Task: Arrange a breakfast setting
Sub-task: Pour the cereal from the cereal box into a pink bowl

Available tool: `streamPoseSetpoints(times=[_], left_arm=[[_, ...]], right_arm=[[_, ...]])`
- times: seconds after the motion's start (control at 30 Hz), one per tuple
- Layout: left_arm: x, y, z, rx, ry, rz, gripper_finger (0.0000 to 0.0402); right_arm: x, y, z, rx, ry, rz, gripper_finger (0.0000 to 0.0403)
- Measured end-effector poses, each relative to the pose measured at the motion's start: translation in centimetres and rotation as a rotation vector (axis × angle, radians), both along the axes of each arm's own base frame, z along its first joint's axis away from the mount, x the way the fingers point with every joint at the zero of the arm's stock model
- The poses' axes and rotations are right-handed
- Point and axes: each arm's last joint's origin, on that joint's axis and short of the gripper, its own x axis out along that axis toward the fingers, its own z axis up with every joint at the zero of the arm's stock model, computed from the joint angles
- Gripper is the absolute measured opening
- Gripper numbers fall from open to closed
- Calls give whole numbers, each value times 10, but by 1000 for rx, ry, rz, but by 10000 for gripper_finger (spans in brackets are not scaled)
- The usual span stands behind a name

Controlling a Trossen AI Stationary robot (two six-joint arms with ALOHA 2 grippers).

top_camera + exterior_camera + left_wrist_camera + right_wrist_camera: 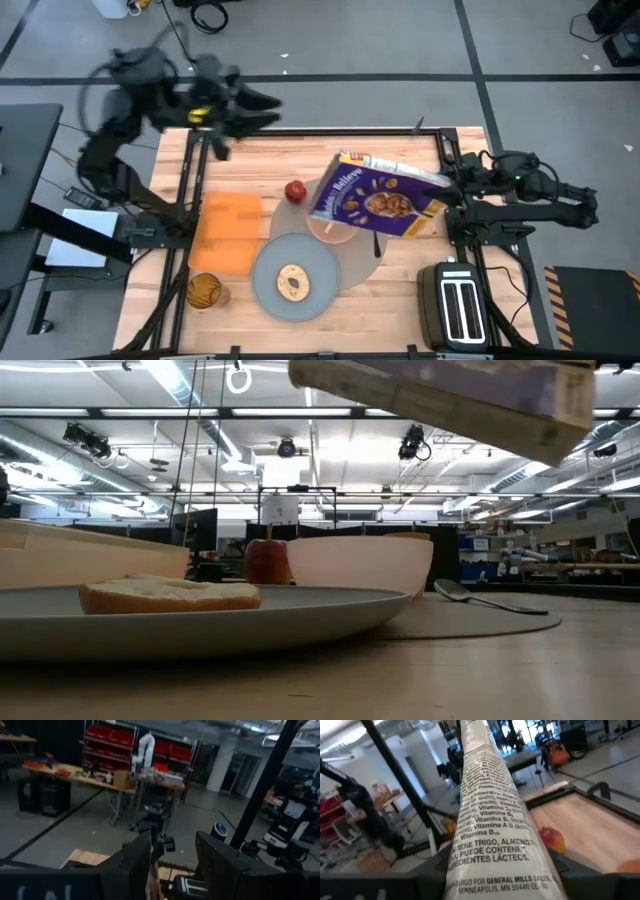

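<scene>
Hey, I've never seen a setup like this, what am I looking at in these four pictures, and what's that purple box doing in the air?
These are two robot arms at a wooden table, filmed from overhead, from table height, and from a camera on each wrist. The right hand holds a purple cereal box, tipped over a pink bowl; its wrist camera shows the box's printed edge. The left hand is moving, raised at the far edge, open and empty. On the table lie a round mat, a grey plate with toast, a red apple, a spoon, an orange tray, an orange cup and a black toaster.
</scene>
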Motion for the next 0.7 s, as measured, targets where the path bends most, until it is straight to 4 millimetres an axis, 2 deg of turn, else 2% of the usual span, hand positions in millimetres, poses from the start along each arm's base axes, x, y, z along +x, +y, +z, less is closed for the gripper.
streamPoseSetpoints(times=[0.1, 0.23, 0.37, 0.53, 0.7], left_arm=[[27, 3, -10, -7, 37, -6, 164], [52, 7, -24, -26, 95, -5, 164], [70, 10, -34, -32, 130, -5, 164], [79, 11, -39, -22, 146, -5, 164], [79, 12, -39, -4, 150, -4, 164]], right_arm=[[-11, 2, -6, 10, 38, 17, 167], [-24, 3, -14, 41, 122, 12, 167], [-34, 3, -4, 30, 187, -23, 166], [-33, 2, 11, -26, 298, -46, 166], [-15, -1, 29, -84, 426, -42, 166]])
